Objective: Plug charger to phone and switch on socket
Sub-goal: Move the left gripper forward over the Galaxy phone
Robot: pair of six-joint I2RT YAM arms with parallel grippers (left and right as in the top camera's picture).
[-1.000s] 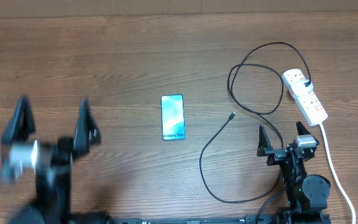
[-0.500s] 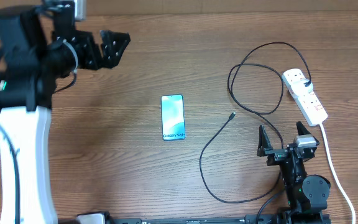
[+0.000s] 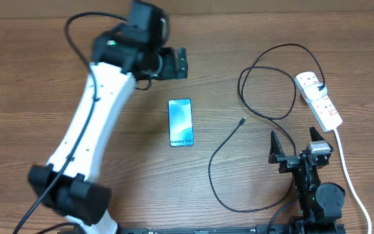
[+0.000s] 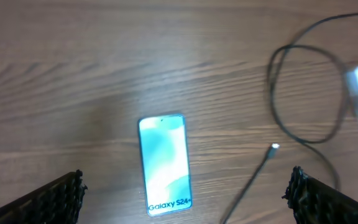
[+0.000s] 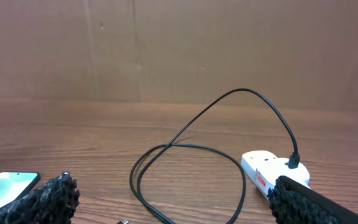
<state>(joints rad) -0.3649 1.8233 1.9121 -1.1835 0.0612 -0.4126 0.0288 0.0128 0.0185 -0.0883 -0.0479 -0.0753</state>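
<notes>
From my console, the left arm (image 3: 89,130) stretches from the near left edge of the bench (image 3: 31,84) up and across. The left gripper (image 3: 182,64) hangs above the wood at about 12 o'clock from the phone (image 3: 180,122). It is released and holds nothing: in its wrist view the two fingers (image 4: 61,198) sit wide apart in the lower corners, with the phone between them. The phone lies flat, screen up and light blue, with its "Galaxy" end toward me. At 3 o'clock from it, well apart, lies the small connector (image 3: 242,121) of the charger (image 3: 223,156), loose on the bench. From there the thin black cable curves down toward 6 o'clock, swings past the right arm, and makes a big loop at the far side. It ends in the black plug (image 3: 319,88), which sits on the socket (image 3: 318,99). The right gripper (image 3: 295,146) is at the near edge, also released and empty, with both fingers pointing away from me. The socket lies at roughly 1 o'clock from it, near but not touching. I cannot tell how its red switches are set. Its thick white cord (image 3: 349,175) runs down toward 5 o'clock, off the bench.
</notes>
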